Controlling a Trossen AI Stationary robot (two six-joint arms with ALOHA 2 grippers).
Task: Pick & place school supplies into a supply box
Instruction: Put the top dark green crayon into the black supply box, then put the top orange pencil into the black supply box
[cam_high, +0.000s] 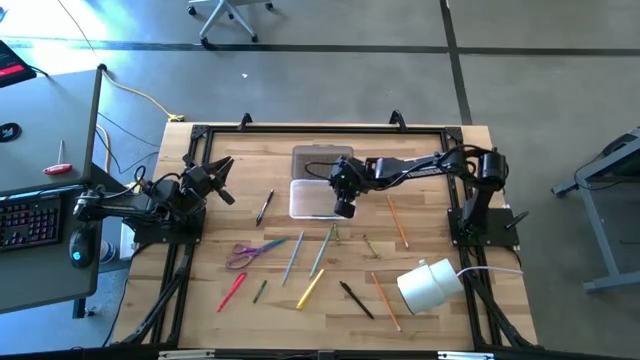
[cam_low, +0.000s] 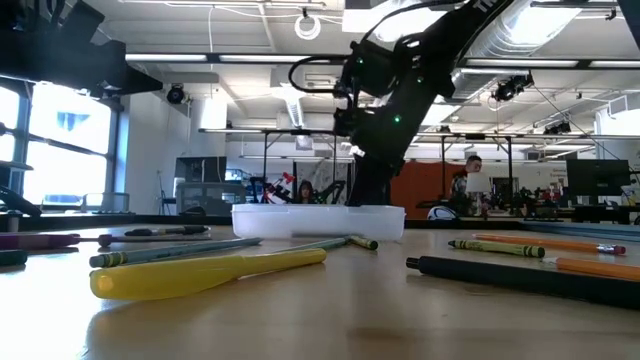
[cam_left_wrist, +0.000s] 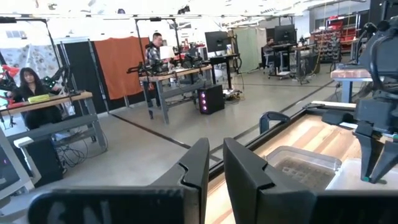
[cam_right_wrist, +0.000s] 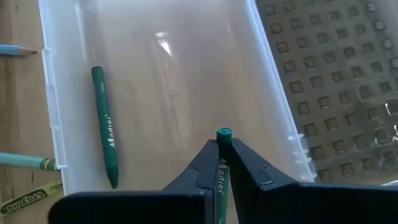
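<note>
While one green crayon (cam_right_wrist: 106, 127) lies inside the supply box (cam_right_wrist: 273, 106), pencils (cam_right_wrist: 25, 162) flank it.

The clear plastic box (cam_high: 318, 197) is seen open near the table's far middle, its dotted lid (cam_right_wrist: 336, 81) laid flat beside the tray. One green crayon (cam_right_wrist: 104, 126) is lying inside the tray. A second green crayon (cam_right_wrist: 221, 163) is pinched upright above it. Pencils, pens, a yellow marker (cam_high: 310, 288) and purple-handled scissors (cam_high: 245, 253) are scattered across the wood nearer the front.
</note>
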